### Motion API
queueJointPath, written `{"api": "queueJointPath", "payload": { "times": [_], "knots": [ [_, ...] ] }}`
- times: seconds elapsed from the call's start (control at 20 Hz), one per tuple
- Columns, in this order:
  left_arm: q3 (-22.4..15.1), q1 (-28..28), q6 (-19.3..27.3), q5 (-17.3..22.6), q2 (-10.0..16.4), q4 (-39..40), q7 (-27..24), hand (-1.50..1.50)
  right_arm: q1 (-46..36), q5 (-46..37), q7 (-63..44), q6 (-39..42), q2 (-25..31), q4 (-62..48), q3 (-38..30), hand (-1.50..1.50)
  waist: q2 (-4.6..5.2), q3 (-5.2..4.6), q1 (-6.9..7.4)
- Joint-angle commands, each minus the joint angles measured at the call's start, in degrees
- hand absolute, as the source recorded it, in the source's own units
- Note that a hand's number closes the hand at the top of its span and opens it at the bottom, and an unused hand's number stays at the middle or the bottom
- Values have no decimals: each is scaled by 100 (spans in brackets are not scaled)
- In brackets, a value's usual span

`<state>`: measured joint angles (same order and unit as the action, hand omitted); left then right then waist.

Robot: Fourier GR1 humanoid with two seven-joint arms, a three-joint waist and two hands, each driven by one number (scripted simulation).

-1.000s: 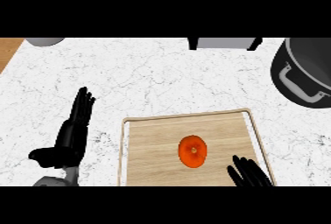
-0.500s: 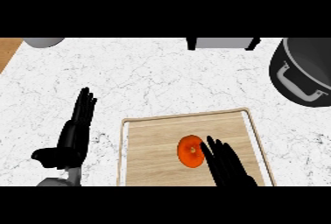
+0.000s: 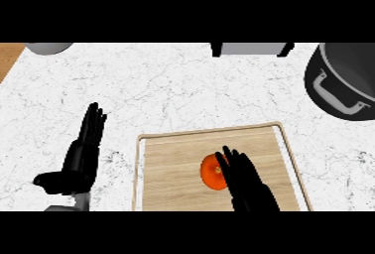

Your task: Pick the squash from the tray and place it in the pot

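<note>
Most of the white marbled surface (image 3: 183,89) lies bare, and there's wide open room between the tray and the far edge. The wooden tray (image 3: 172,163) sits at the near edge, a little right of the middle, with its raised rim running round the far side and both flanks. Off at the far right corner sits the dark pot (image 3: 351,69), well apart from the tray and cut off by the surface's right edge, its pale grey handle (image 3: 333,96) facing inward.

The left hand (image 3: 81,154) rests near the left edge, fingers straight and released, holding nothing. The right hand (image 3: 245,181) comes in over the tray from the near edge, fingers stretched flat, not clenched, lying across the squash's right side. Whether they touch it I cannot tell.

The squash (image 3: 210,171) is on the tray, about mid-board: small, rounded, bright orange, with only its left part showing past the black fingers.
</note>
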<state>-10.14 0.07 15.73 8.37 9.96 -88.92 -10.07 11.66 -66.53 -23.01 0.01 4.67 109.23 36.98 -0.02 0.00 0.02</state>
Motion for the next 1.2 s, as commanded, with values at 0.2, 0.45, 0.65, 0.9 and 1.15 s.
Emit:
{"api": "queueJointPath", "payload": {
  "times": [0.2, 0.45, 0.65, 0.9, 1.15],
  "knots": [
    [302, -78, -194, -163, 1, -395, 449, 0, -237, 31, -73, 80, -78, -241, -151, -150, -3, 0, -2],
    [70, 47, -116, -483, -317, -344, 394, 0, -539, 18, 76, -112, -300, -805, -197, -150, -2, 0, 3],
    [266, -126, -162, -352, -227, -214, 403, 0, -564, -268, 752, -1069, 121, -898, -410, 150, -2, 2, -7],
    [426, 47, -427, -317, -220, -136, 210, 0, -377, -727, 488, -1221, -63, -761, -85, 150, -4, 0, -7],
    [453, -283, -314, -514, -295, -335, 690, 0, -783, -870, 462, -1121, -370, -978, -155, 150, -3, 0, -4]
  ]
}}
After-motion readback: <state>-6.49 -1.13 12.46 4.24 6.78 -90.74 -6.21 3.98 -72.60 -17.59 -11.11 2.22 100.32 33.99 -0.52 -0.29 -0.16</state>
